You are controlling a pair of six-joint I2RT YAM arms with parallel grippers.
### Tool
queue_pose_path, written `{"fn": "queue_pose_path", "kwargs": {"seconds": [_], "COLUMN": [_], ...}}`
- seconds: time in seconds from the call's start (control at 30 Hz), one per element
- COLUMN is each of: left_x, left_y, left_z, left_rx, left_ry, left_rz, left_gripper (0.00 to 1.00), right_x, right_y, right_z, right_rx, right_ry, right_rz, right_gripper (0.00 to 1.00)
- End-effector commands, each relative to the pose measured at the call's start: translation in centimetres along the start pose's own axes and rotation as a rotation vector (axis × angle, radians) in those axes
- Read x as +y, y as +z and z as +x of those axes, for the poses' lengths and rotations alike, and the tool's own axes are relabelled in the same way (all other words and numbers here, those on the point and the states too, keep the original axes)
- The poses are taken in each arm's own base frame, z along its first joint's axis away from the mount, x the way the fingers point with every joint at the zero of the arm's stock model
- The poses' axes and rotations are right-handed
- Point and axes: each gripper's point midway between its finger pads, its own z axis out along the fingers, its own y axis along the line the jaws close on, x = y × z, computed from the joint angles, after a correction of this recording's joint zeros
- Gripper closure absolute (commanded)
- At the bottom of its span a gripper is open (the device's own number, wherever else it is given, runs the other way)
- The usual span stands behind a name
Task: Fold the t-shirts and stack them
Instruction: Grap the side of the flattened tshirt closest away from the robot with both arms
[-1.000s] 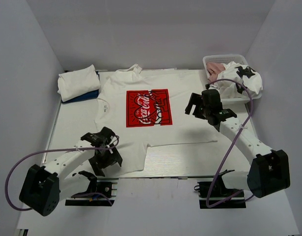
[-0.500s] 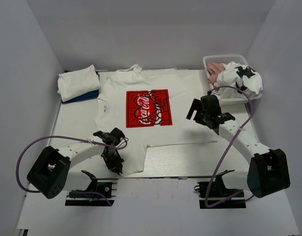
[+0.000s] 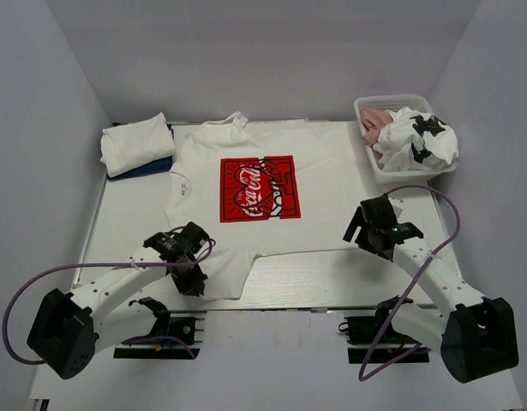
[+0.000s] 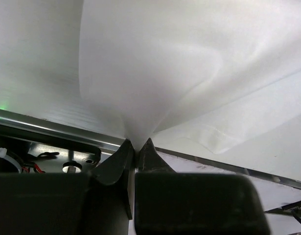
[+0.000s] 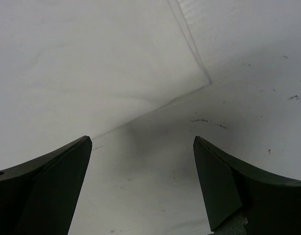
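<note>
Fingertips of your left gripper [image 3: 193, 276] are hidden under its own black body in the top view, so only the wrist camera shows the grip. There the left gripper [image 4: 137, 145] has its jaws pressed together on a pinch of the white t-shirt with the red print [image 4: 179, 63], and the cloth spreads out from the tips like a small tent. How deep the fabric goes between the jaws you cannot see, and the print is outside this view. From above, the white t-shirt with the red print [image 3: 323, 171] lies flat on the table [image 3: 332, 278], its sleeve edge at the left fingers and one hem corner just ahead of your right gripper [image 3: 366, 229]. In the right wrist view the right gripper [image 5: 141, 141] has its jaws wide apart and holds nothing. Only that one cloth corner shows ahead of them, and the finger bases are cut off by the frame. Far ahead of the left hand, the blue tee [image 3: 156, 166] is almost covered by the folded white tee [image 3: 136, 144]. Far ahead of the right hand, in the basket [image 3: 366, 106], the pink tee [image 3: 376, 117] is partly buried under the white tee with black patches [image 3: 422, 137]. One second ago the left jaws were open; now they are closed on the sleeve. The right arm has come back from beside the basket to the hem corner, its jaws unchanged.
</note>
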Motion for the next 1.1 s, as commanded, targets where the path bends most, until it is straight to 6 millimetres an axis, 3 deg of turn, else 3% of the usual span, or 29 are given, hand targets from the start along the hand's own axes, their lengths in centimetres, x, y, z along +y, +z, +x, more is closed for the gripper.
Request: {"fn": "queue_pose_path", "kwargs": {"seconds": [0.0,0.17,0.3,0.4,0.5,0.53,0.57,0.67,0.77,0.97,1.07], "left_x": [0.8,1.4,0.0,0.4,0.8,0.9,0.4,0.5,-0.3,-4.1,-5.8], "left_y": [-0.4,0.5,0.5,0.6,0.6,0.7,0.5,0.4,-0.1,-1.4,-2.8], "left_z": [0.1,1.1,1.5,1.7,1.7,2.0,2.1,2.3,2.1,0.7,-1.3], "left_rx": [-0.008,0.036,0.053,0.058,0.047,0.059,0.06,0.068,0.061,0.028,-0.035], "left_ry": [0.009,0.02,0.011,0.01,-0.011,-0.02,-0.019,-0.019,-0.017,0.054,0.064], "left_rz": [-0.025,-0.026,0.061,0.053,0.048,0.05,0.08,0.084,0.127,0.265,0.285], "left_gripper": [1.0,1.0,0.98,0.95,0.95,0.95,0.93,0.93,0.92,0.89,0.89], "right_x": [-0.6,0.0,0.9,1.4,0.4,0.0,-0.7,-0.8,-1.1,0.3,1.8], "right_y": [0.8,2.5,3.9,4.9,5.0,4.7,4.8,3.6,2.6,1.8,1.7], "right_z": [-0.1,-0.2,-1.1,0.8,2.8,3.6,4.7,5.7,6.1,3.6,2.1], "right_rx": [-0.031,-0.002,-0.013,0.081,0.137,0.152,0.175,0.173,0.172,0.103,0.097], "right_ry": [0.071,0.086,0.092,0.083,0.08,0.081,0.079,0.081,0.071,0.036,0.024], "right_rz": [0.021,0.015,-0.01,-0.04,-0.02,-0.022,-0.007,-0.057,-0.075,-0.127,-0.163], "right_gripper": [0.1,0.1,0.14,0.2,0.35,0.5,0.58,0.84,1.0,1.0,1.0]}}
